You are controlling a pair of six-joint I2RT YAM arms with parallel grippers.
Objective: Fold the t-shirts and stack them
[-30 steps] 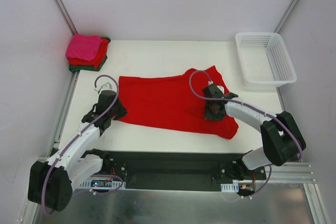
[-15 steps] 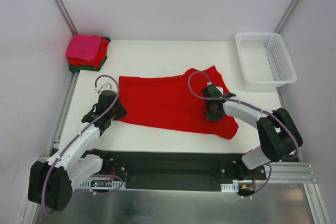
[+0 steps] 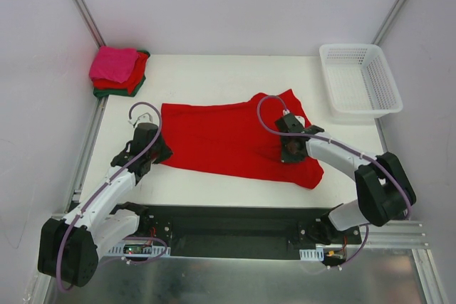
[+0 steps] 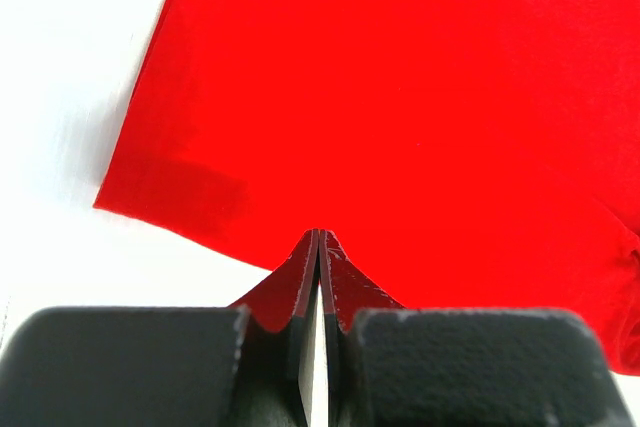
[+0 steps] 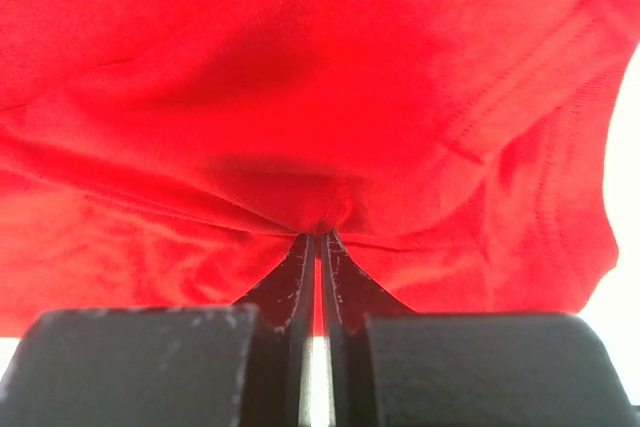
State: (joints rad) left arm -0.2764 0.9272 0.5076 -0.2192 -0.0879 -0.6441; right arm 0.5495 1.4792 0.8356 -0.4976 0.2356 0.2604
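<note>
Just now right gripper closed onto bright red t-shirt, spread across worktop centre (cloth bunched between tips); left gripper shut and empty above near-left hem. Only right end held, fold can't start yet. Folded stack at far-left corner.

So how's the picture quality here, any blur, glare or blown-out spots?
Top external: sharp, evenly lit, soft shadows. Left wrist: table blown out white, fingers dark and slightly soft. Right wrist: red t-shirt sharp enough to show seams, fingers soft.
</note>
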